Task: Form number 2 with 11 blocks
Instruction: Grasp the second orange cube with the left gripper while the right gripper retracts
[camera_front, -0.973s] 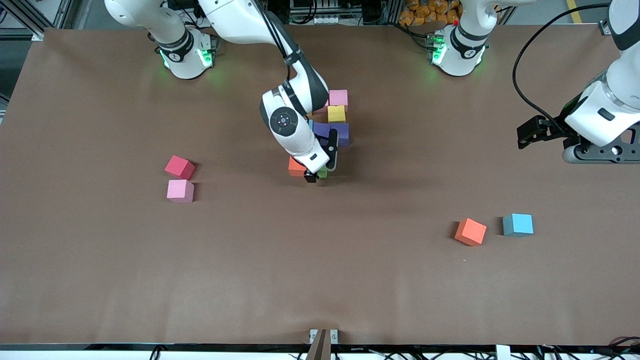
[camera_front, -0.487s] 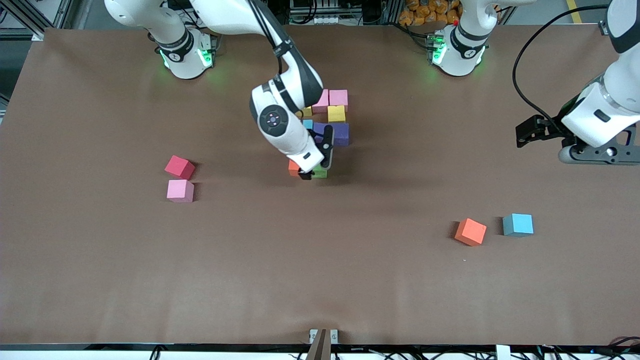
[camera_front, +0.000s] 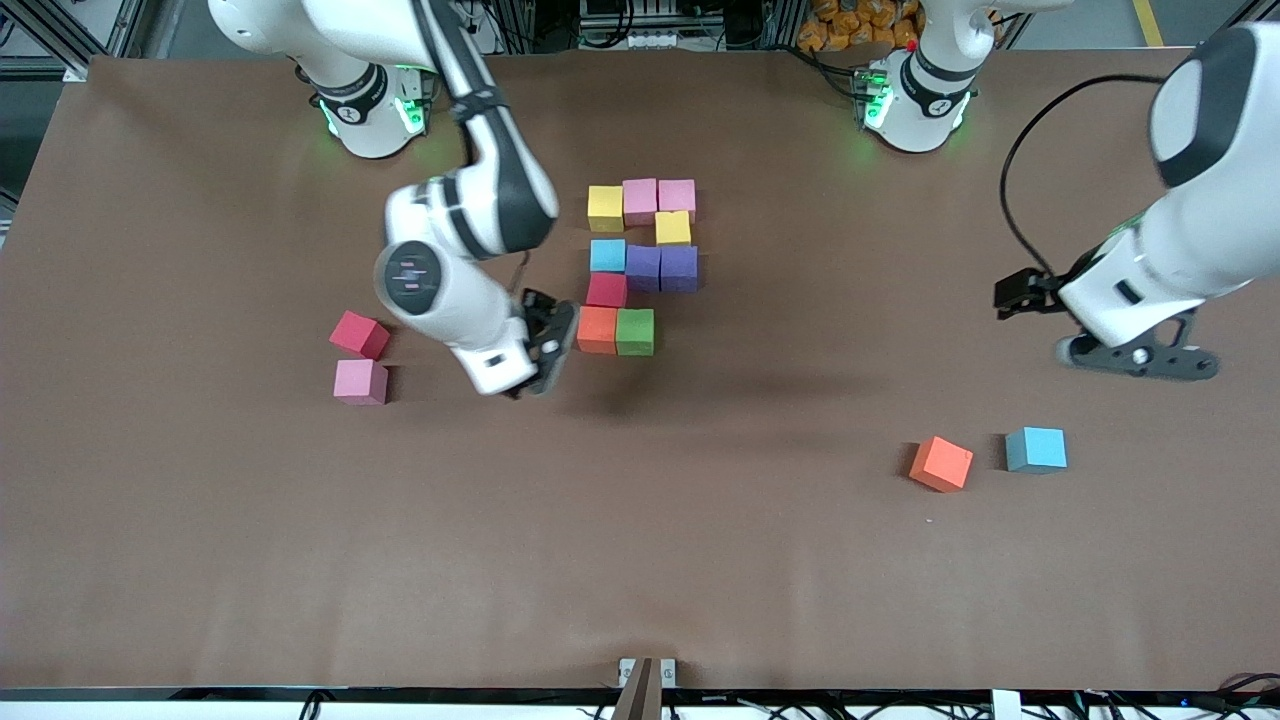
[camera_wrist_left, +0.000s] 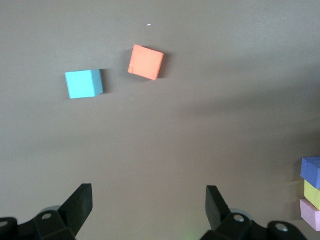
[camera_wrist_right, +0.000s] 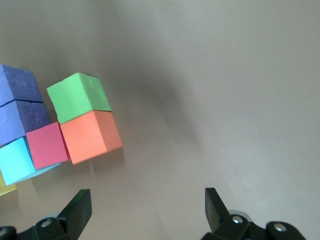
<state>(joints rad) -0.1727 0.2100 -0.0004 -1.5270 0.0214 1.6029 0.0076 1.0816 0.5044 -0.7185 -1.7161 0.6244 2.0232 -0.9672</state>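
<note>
Loose blocks nearest the camera: an orange cube and a light blue cube lie side by side toward the left arm's end of the table.
Loose blocks at the right arm's end: a pink cube, with a red cube just beside it and a little farther off.
Number 2: ten cubes placed mid-table; top row, joiner, middle row and second joiner are complete.
Bottom row: only orange and green; one cube is missing at its end.
Left to do: by my count, one more block finishes it.
Right gripper: wide, empty, just beside the bottom row.
Left gripper: wide, empty, over bare table above the orange and light blue pair.
</note>
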